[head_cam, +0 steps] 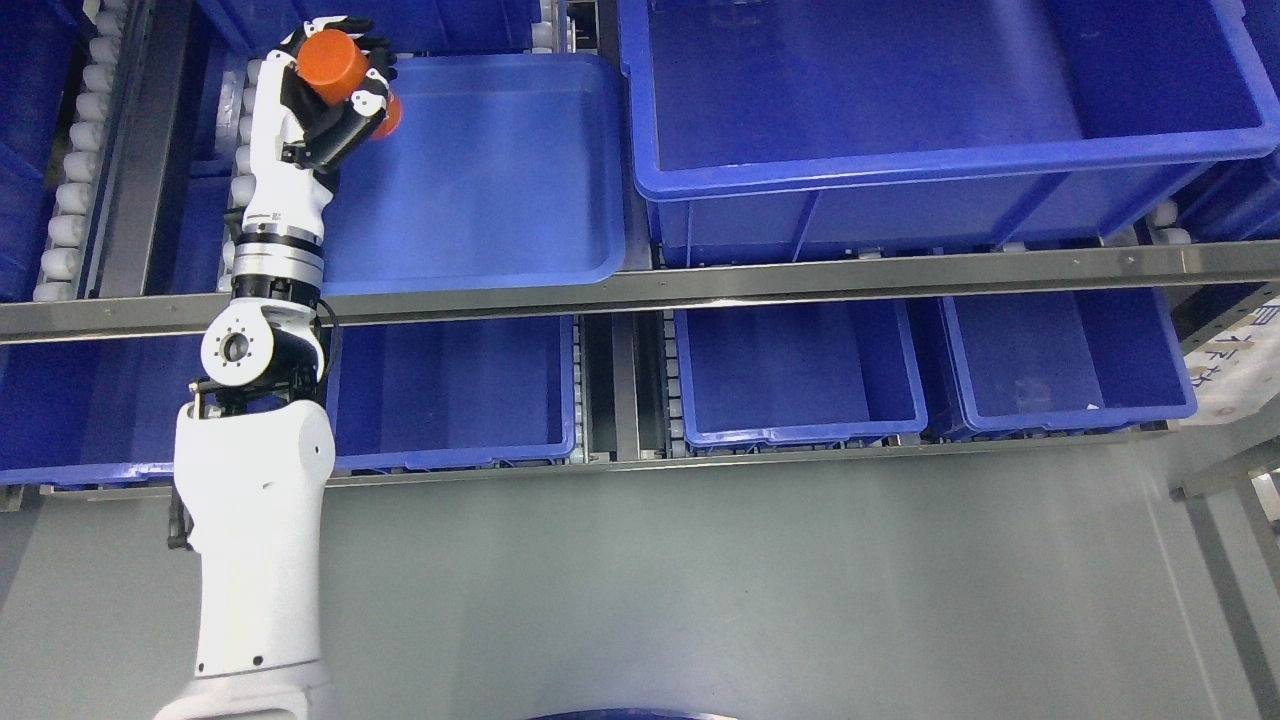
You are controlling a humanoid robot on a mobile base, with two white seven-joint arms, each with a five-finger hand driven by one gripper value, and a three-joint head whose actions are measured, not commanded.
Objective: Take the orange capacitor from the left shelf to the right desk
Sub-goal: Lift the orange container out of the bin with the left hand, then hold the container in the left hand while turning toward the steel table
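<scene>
Orange cylindrical capacitor (335, 62) sits at the frame's upper left, clasped by the left hand's (330, 100) curled black-and-white fingers (368, 92), above a shallow blue plastic bin (520, 250).

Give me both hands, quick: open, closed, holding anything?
Left hand: closed on the orange capacitor, raised over the shallow blue bin on the shelf.
Right hand: not in view.

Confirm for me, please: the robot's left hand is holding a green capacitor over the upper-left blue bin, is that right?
Not quite: the capacitor is orange, not green. The head view shows the left hand with its fingers closed around it over the upper-left blue bin, as you said.
</scene>
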